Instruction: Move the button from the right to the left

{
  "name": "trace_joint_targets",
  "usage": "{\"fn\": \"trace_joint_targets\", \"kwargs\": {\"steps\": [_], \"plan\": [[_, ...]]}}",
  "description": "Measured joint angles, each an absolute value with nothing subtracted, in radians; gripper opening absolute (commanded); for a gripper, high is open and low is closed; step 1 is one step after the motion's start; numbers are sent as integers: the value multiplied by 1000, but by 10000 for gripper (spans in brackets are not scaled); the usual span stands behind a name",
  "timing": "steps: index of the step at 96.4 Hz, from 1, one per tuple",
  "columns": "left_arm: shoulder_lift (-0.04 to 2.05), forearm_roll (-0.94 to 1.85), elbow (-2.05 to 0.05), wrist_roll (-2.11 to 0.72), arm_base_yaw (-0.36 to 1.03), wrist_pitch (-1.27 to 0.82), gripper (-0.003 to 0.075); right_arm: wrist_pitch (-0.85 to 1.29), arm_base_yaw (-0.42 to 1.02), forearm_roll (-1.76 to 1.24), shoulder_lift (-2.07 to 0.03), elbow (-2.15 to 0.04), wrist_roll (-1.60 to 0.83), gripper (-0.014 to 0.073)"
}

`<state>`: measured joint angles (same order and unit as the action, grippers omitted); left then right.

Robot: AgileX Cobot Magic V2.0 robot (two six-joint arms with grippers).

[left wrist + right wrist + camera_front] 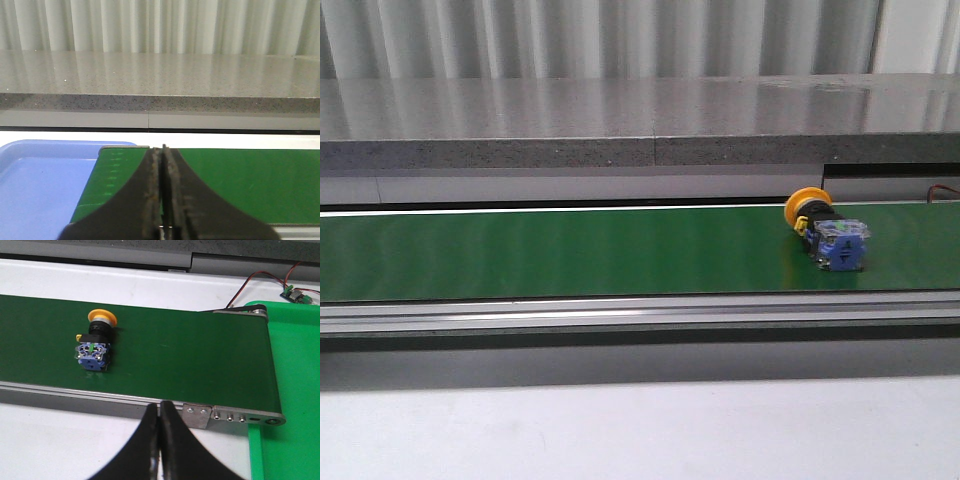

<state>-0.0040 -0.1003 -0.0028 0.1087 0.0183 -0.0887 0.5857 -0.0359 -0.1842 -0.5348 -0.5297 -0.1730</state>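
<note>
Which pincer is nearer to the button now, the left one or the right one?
The right. The right pincer hangs just off the belt's near edge by the button; the left pincer sees no button.

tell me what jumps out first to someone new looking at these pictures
The button, lying on its side toward the right end of the green belt, its orange-yellow cap pointing away from the robot. Next, a blue tray beside the belt's left end and a green tray beside its right end. Both the left pincer and right pincer are shut and empty.
</note>
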Motion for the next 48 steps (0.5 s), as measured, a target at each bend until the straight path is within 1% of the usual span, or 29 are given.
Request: {"fn": "trace_joint_targets", "kwargs": {"steps": [48], "plan": [[-4, -104, -3, 109, 18, -60, -20, 586, -36, -184, -535, -530, -173, -67]]}}
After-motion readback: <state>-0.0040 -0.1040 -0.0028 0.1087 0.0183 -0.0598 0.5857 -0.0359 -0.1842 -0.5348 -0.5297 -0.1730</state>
